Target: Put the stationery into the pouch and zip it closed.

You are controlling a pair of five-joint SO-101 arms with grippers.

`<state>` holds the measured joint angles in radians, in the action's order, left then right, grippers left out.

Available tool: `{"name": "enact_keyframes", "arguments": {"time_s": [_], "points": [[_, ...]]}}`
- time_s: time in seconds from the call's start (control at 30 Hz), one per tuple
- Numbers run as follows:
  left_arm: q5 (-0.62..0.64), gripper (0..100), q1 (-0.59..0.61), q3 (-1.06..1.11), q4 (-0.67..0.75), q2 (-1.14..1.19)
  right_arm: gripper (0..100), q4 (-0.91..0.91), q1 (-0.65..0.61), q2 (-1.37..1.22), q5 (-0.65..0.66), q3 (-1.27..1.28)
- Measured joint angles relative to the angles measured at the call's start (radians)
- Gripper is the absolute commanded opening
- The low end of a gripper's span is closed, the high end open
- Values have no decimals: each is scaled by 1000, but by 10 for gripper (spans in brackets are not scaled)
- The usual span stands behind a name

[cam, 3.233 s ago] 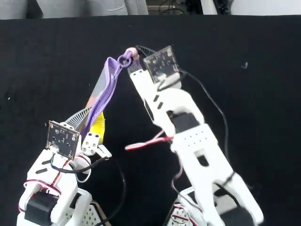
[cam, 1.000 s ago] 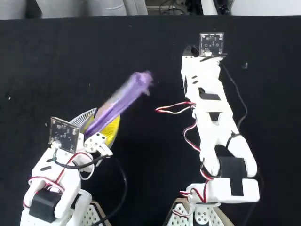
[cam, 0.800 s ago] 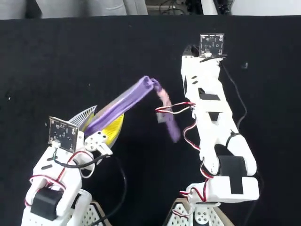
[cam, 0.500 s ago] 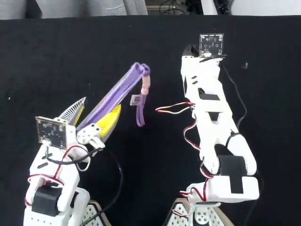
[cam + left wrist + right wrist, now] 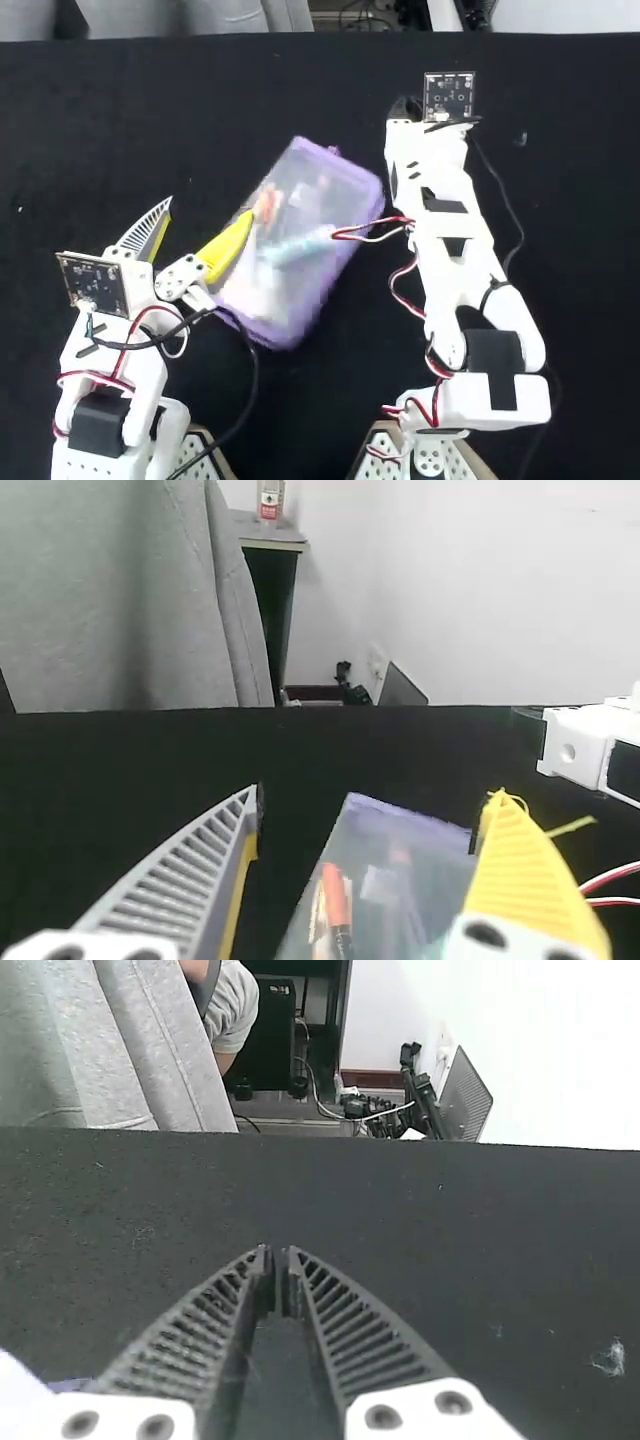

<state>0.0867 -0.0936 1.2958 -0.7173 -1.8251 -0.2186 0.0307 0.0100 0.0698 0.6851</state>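
While the pouch (image 5: 300, 250) falls towards the surface (image 5: 120, 110) between the arms, stationery (image 5: 264, 208) inside, left jaws gape open at its edge, right jaws closed, empty. Best to back straight off without snagging.

The high view hangs over the table (image 5: 120, 110) and looks steeply down from the side of the arms' bases. It is far enough off to take in the left arm (image 5: 110, 370), the right arm (image 5: 445, 230) and the pouch (image 5: 295, 240) between them. The left wrist view rides well above the table, facing forward between the left jaws, with the pouch close beneath and a white wall (image 5: 480, 580) beyond the table's far edge. The right wrist view faces likewise along the right jaws over black table, sharing that far edge.
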Motion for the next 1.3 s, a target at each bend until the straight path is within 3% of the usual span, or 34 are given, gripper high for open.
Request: {"name": "enact_keyframes", "arguments": {"time_s": [0.53,0.87,1.13,1.3], "points": [[8,334,137,-11,-49,2,11,-3,0,0,0,9],[8,40,265,-26,-135,0,11,-3,0,68,0,55],[8,30,330,-32,-152,0,11,-3,14,301,0,166],[9,30,331,-164,-324,-3,11,20,25,496,0,253]]}}
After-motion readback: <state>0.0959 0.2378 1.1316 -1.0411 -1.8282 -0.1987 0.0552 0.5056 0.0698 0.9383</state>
